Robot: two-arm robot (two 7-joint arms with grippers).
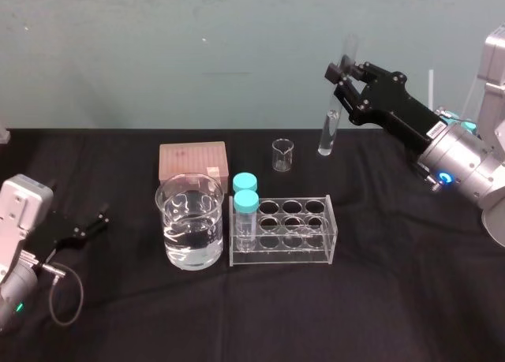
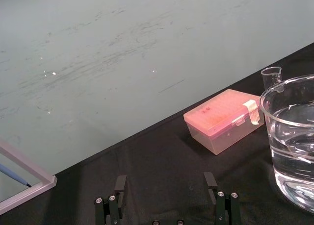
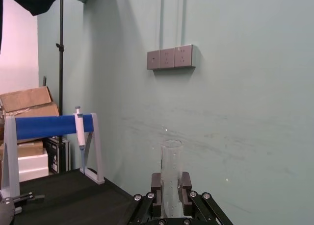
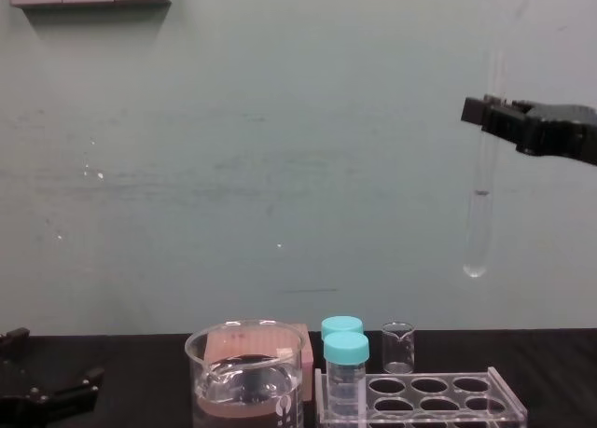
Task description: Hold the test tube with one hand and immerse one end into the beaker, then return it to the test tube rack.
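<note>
Chest view shows what the head view flattens. The test tube [image 4: 479, 218] hangs upright high in the air, its rounded end well above the test tube rack [image 4: 420, 415] and off to the right of the beaker [image 4: 244, 377]. The right gripper [image 4: 487, 111] has its jaws closed on the tube's upper part. In the right wrist view the tube's open top stands up between the two black fingers [image 3: 156, 182], which press it from both sides. In the head view the tube looks slightly tilted and appears behind the rack, near a tiny beaker [image 1: 282, 154].

The left gripper [image 1: 99, 220] rests low at the table's left side. The left wrist view shows its jaws wide apart with nothing between them.

The table [image 1: 394, 299] is covered in black cloth. The beaker, about half full of clear liquid, stands just left of the rack. Two teal-capped vials [image 1: 245, 192] sit in the rack's left-end holes, and a pink box [image 1: 192, 161] lies behind the beaker. The wall is pale green with a row of sockets [image 3: 170, 57]. The right wrist view also shows a stand with a blue bar [image 3: 49, 126] and cardboard boxes [image 3: 27, 100].

In the chest view the tube's top fades into the wall. A faint line crosses the tube above its rounded end, and I cannot tell whether it is a liquid level. The left wrist view cuts off the beaker's far side.
</note>
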